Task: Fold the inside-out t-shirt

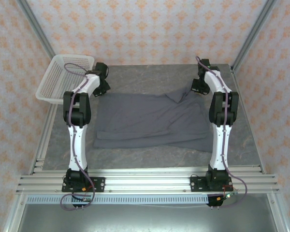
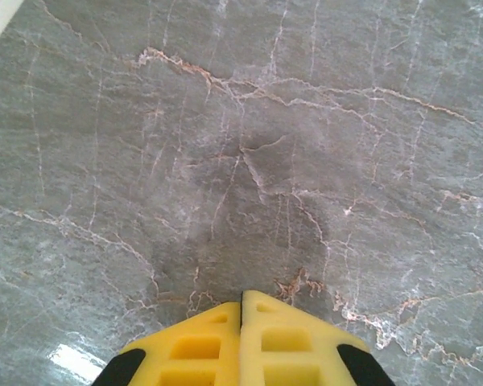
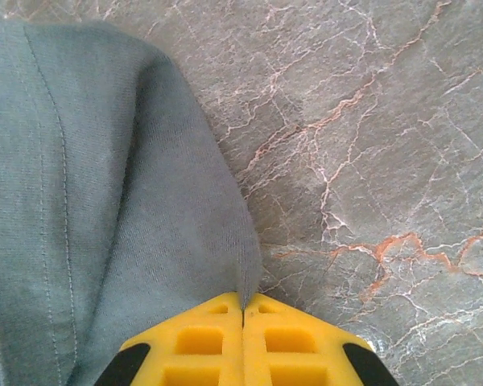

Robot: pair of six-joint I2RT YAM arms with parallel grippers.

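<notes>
**Top external view: right tool (image 1: 199, 87) holds the t-shirt (image 1: 145, 121) at its far edge, left tool (image 1: 101, 82) closed on nothing**

Nearest the camera, the left arm (image 1: 76, 130) and right arm (image 1: 218, 130) rise on either side of the t-shirt. It lies spread across the middle of the grey marble worktop (image 1: 244, 137), mostly flat, with its near hem doubled into a long band.

At the shirt's far right corner the cloth is drawn up into a small ridge. In the right wrist view the yellow fingers are pressed together with an edge of stitched grey fabric pinched between them. That grip probably serves to lift this corner and carry it over for a fold.

Just off the shirt's far left corner, the left tool's fingers meet with nothing between them and bare marble beneath. It seems to have closed short of the cloth, so a matching grip on that side looks not yet made.

Beyond the shirt's far left corner, a white mesh basket (image 1: 53, 84) sits tilted at the worktop's edge, apart from the fabric.

Count: one t-shirt, one basket, two arms, two tools.
</notes>
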